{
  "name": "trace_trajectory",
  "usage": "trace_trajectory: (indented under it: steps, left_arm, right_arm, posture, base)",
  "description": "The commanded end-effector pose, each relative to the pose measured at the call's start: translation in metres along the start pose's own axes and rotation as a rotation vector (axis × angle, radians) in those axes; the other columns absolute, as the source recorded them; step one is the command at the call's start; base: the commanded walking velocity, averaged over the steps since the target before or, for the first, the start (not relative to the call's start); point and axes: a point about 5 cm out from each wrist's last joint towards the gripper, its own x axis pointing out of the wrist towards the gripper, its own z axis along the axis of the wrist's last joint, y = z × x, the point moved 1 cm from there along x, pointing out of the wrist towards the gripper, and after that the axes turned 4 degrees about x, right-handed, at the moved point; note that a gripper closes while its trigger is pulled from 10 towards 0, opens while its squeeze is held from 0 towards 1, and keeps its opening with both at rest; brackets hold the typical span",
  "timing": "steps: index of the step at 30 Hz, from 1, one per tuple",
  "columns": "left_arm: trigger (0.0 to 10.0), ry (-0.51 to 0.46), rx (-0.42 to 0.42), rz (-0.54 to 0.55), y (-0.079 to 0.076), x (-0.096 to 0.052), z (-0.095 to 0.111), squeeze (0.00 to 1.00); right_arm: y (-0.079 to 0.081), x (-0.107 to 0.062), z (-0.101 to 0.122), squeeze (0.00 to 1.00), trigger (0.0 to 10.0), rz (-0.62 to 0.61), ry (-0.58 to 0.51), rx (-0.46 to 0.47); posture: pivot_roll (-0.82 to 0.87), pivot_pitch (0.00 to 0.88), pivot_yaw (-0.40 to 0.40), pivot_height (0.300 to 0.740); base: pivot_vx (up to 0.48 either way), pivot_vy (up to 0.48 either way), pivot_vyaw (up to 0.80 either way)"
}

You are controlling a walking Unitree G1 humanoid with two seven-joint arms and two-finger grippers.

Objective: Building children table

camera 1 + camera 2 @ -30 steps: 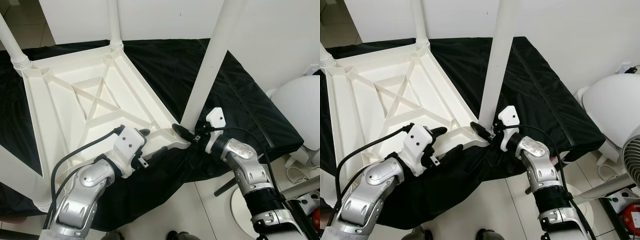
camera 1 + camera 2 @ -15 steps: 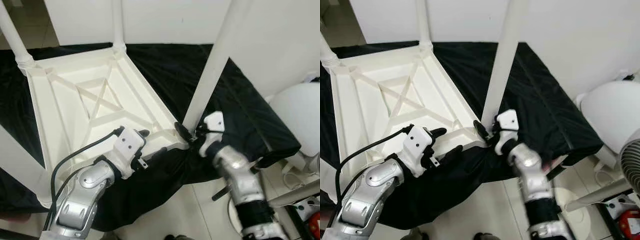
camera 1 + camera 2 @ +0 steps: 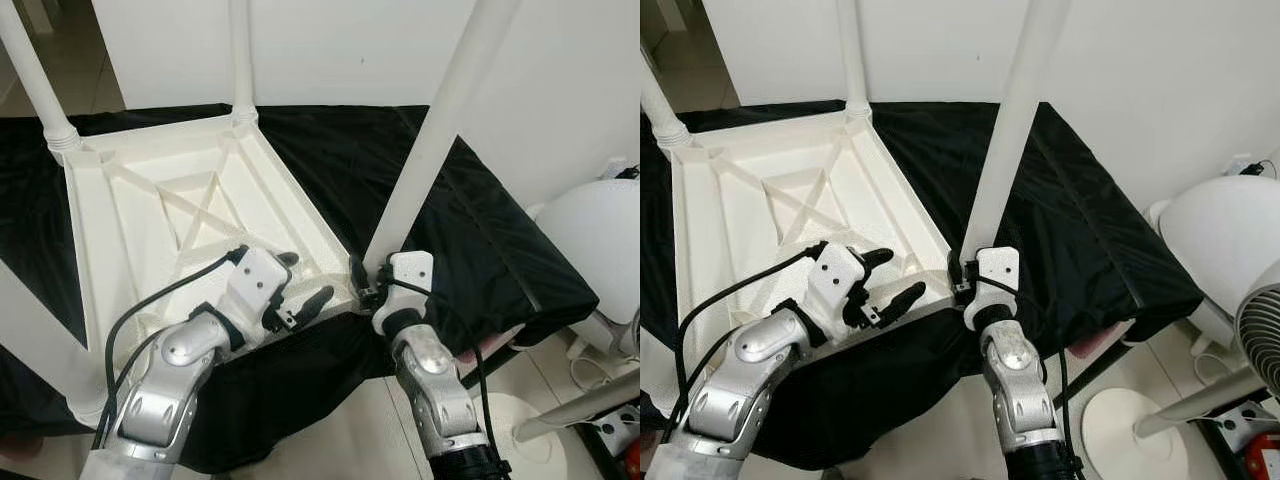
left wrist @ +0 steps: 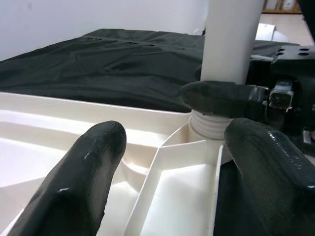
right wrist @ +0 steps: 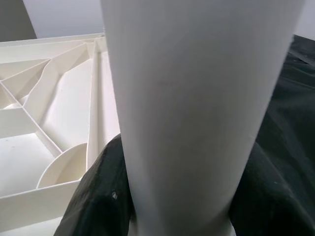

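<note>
The white children's table [image 3: 150, 215] lies upside down on a black cloth [image 3: 470, 230], ribbed underside up. Three legs stand in their corner sockets at the far left [image 3: 35, 80], the far middle [image 3: 240, 55] and the near left [image 3: 35, 335]. A fourth leg [image 3: 440, 130] stands at the near right corner. My right gripper [image 3: 362, 282] is shut on the base of this leg, its fingers [image 5: 93, 196] on both sides. My left gripper [image 3: 305, 277] hovers open over the same corner's frame [image 4: 167, 157], holding nothing.
A white fan head [image 3: 600, 225] and its round base [image 3: 1120, 425] stand on the tile floor to the right. The white wall [image 3: 330, 50] is close behind the cloth. The cloth's front edge [image 3: 890, 380] hangs just before me.
The camera has shifted. My right forearm swung in from the right and now points up at the leg base from below. My left gripper stays open by the corner.
</note>
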Motion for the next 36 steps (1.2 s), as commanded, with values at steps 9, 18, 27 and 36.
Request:
trace_trajectory:
  steps: [9,18,27,36]
  left_arm:
    - [10.0,-0.001,0.014,0.057,0.01,0.008,-0.001,0.0]
    - [10.0,0.02,-0.038,0.022,0.012,0.016,-0.014,0.0]
    - [10.0,0.041,-0.023,0.011,0.003,0.017,-0.021,0.0]
    - [10.0,0.061,-0.024,-0.007,0.001,0.012,-0.028,0.0]
  right_arm:
    - [-0.008,-0.005,-0.004,1.0,10.0,0.039,0.025,0.054]
    - [-0.018,-0.004,0.001,0.0,10.0,0.229,0.031,-0.049]
    - [-0.017,0.006,0.008,0.0,10.0,0.358,-0.004,-0.098]
    - [-0.02,0.01,0.008,0.0,10.0,0.553,0.029,-0.135]
  posture:
    - [0.05,0.0,-0.003,0.74]
    - [0.04,0.0,0.023,0.74]
    - [0.03,0.0,0.049,0.74]
    - [0.04,0.0,0.069,0.74]
  base:
    - [0.0,0.0,0.0]
    - [0.0,0.0,0.0]
    - [0.0,0.0,0.0]
    - [0.0,0.0,0.0]
